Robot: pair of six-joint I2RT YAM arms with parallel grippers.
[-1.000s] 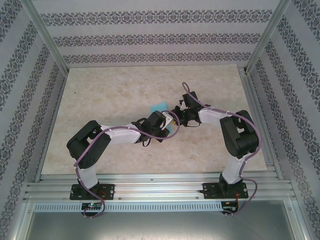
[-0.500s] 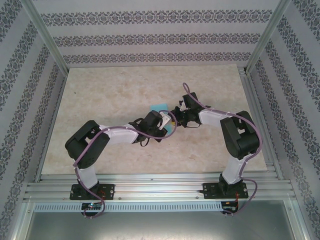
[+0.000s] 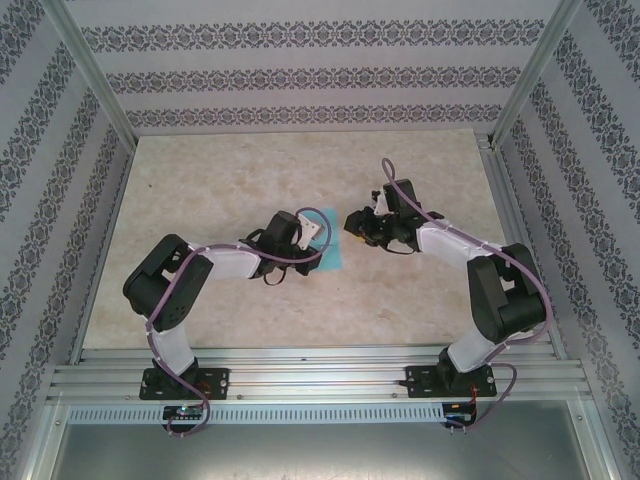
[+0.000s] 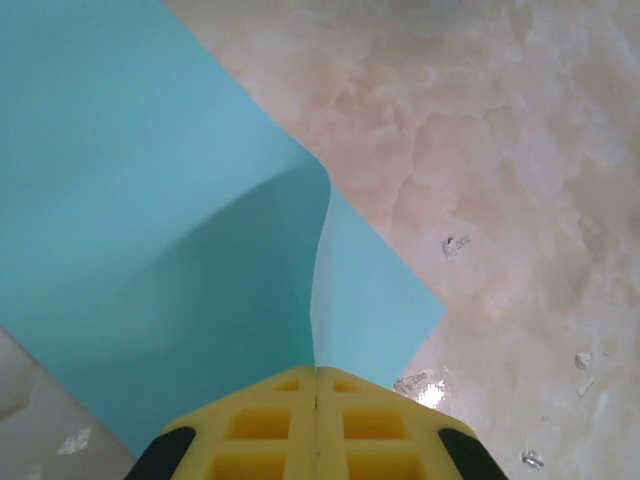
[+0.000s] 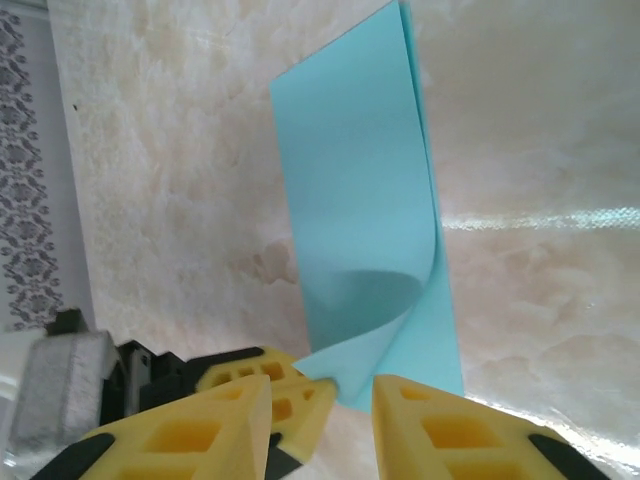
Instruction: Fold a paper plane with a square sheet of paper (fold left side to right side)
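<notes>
Near the middle of the worktop (image 3: 200, 180), the left gripper (image 4: 316, 372) is pinched shut on a lifted edge of the square sheet of paper (image 4: 150, 200), which bows up over its flat half, while the right gripper (image 5: 322, 388) hangs beside it, jaws parted and empty. We judge the flap should travel low and straight rightward until edges meet, then be pressed flat along the bend. Beyond lies beige marbled surface, then walls (image 3: 300, 75) papered in dark floral bands.
</notes>
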